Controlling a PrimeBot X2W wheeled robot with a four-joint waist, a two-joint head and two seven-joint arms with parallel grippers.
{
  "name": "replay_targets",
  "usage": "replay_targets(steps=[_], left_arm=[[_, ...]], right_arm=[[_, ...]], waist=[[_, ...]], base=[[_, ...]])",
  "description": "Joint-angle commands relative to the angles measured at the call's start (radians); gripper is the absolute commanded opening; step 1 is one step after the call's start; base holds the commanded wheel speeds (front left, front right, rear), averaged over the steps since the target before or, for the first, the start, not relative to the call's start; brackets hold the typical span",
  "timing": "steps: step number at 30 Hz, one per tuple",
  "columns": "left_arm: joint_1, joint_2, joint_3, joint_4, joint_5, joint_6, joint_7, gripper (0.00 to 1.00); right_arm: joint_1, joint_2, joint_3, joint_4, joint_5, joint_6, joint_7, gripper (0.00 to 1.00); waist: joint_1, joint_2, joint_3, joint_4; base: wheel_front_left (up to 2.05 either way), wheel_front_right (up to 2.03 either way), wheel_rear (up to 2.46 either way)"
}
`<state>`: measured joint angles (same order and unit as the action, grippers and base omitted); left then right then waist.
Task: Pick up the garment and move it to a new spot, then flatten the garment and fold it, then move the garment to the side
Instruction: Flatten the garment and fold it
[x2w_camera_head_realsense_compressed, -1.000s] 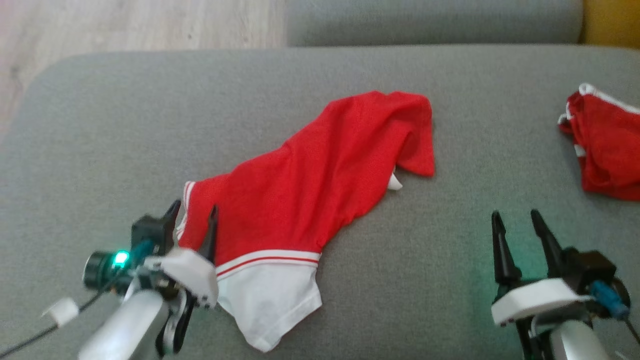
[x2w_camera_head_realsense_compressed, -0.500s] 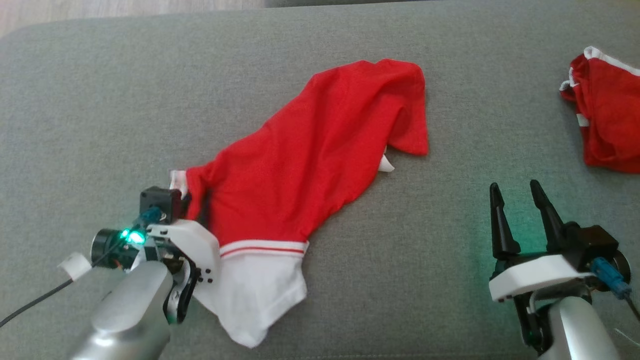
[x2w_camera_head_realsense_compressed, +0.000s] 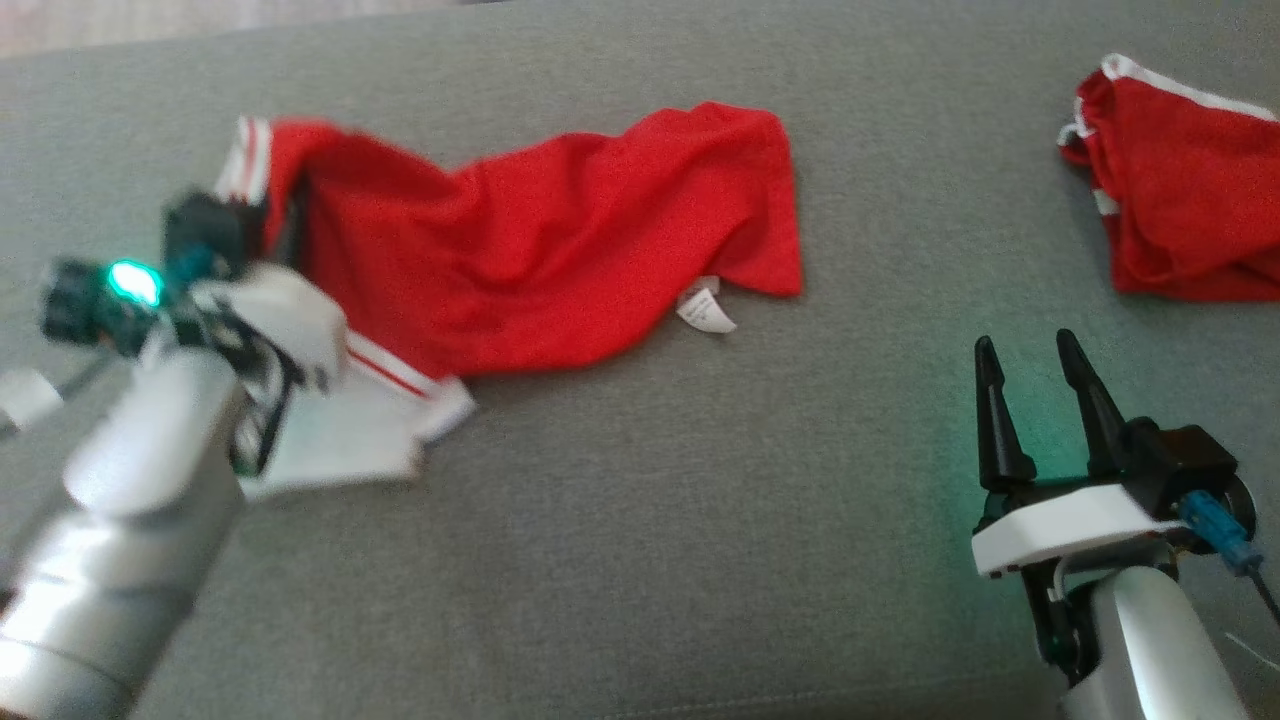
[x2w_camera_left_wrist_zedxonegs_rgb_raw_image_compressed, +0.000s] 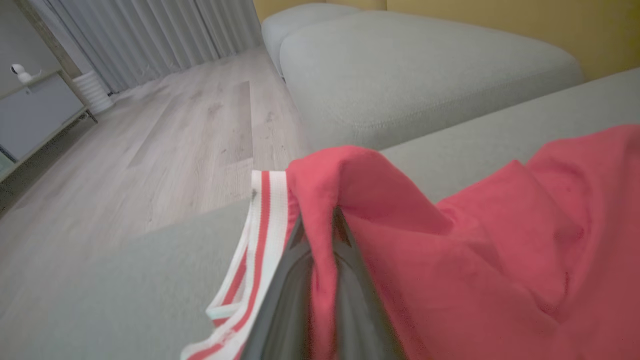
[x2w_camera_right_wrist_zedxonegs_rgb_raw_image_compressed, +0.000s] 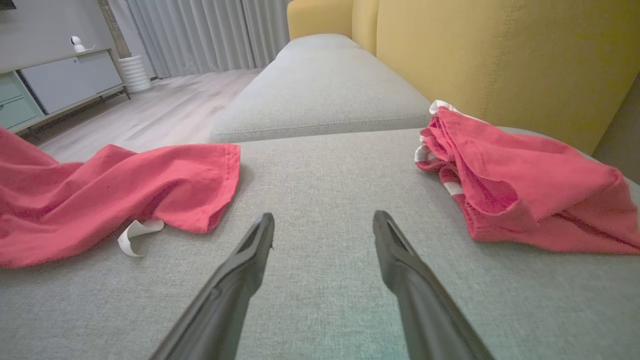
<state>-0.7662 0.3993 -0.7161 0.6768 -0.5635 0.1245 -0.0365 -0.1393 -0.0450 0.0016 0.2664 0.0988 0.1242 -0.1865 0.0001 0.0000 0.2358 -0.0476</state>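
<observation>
Red garment (x2w_camera_head_realsense_compressed: 560, 230) pinched in left pincer (x2w_camera_left_wrist_zedxonegs_rgb_raw_image_compressed: 322, 231), right pincer (x2w_camera_head_realsense_compressed: 1026, 342) agape

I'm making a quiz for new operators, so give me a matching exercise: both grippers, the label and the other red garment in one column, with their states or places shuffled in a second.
Things
1. left gripper
2. right gripper
3. label
4. second garment

States or places
A. crumpled at the right end of the sofa
B. jaws shut on the garment
C. jaws open over bare sofa
D. sticking out from under the garment's edge

Pairs: 1-B, 2-C, 3-D, 4-A
</observation>
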Motion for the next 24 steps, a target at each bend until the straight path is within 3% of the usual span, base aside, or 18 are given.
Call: replay_targets(steps=[1,6,7,8,9,17,24], left_arm=[[-0.078,0.052,0.042,-0.016,0.011,-0.006,-0.005,0.00],[-0.166,0.081,0.046,0.024,0.018,-0.035,0.017,0.00],[-0.174,0.082,0.048,0.036,0.013,-0.040,0.023,0.08],[-0.179,0.083,0.051,0.046,0.008,-0.045,0.025,0.46],[-0.181,0.083,0.053,0.057,0.002,-0.050,0.026,1.00],[-0.167,0.082,0.082,0.109,-0.038,-0.065,-0.020,1.00],[-0.076,0.071,0.084,0.055,-0.050,-0.055,-0.132,1.00]], right_arm=[[-0.032,-0.005,0.028,-0.024,0.008,0.007,-0.012,1.00],[-0.056,-0.005,0.038,-0.014,0.017,0.007,-0.024,1.00],[-0.061,-0.005,0.041,-0.011,0.019,0.007,-0.026,1.00],[-0.065,-0.005,0.045,-0.009,0.022,0.007,-0.029,1.00],[-0.068,-0.005,0.048,-0.006,0.024,0.007,-0.031,1.00],[-0.071,-0.005,0.045,0.018,0.032,0.007,-0.046,1.00],[-0.036,-0.005,0.018,0.038,0.023,0.007,-0.053,1.00]], waist=[[-0.0001,0.0000,0.017,-0.024],[-0.0001,0.0000,0.043,-0.065],[-0.0001,0.0000,0.047,-0.072],[-0.0001,0.0000,0.050,-0.078],[-0.0001,0.0000,0.053,-0.082],[-0.0001,0.0000,0.042,-0.074],[-0.0001,0.0000,-0.041,-0.005]], base=[[0.00,0.00,0.00],[0.00,0.00,0.00],[0.00,0.00,0.00],[0.00,0.00,0.00],[0.00,0.00,0.00],[0.00,0.00,0.00],[0.00,0.00,0.00]])
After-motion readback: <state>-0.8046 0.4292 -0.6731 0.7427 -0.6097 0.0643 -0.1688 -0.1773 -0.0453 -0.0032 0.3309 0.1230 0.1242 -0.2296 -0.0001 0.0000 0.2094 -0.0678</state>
